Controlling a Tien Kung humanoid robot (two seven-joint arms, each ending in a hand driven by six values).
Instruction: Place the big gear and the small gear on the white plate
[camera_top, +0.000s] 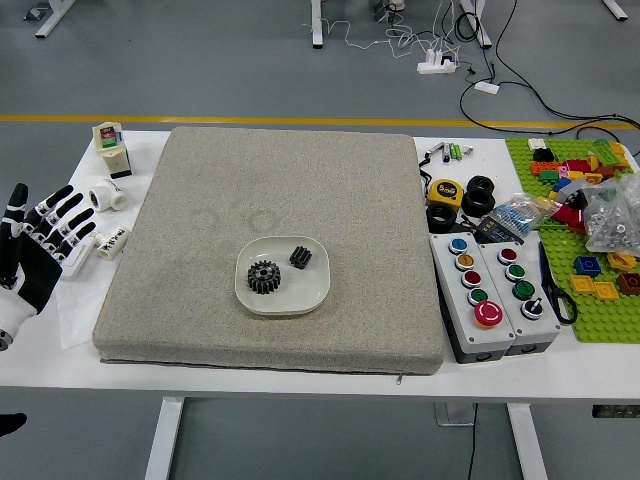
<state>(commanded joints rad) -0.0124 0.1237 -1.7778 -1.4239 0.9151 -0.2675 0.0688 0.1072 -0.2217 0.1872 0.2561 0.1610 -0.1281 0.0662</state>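
Though empty, left hand (38, 258) wide; big gear (264, 277), small gear (300, 257) on plate (290, 300); tape-measure label (447, 189) illegible.

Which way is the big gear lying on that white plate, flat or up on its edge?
Flat, it seems: the big gear shows its round toothed face upward, inside the rim of the white plate.

Robotics lab, cables across floor (250, 75)
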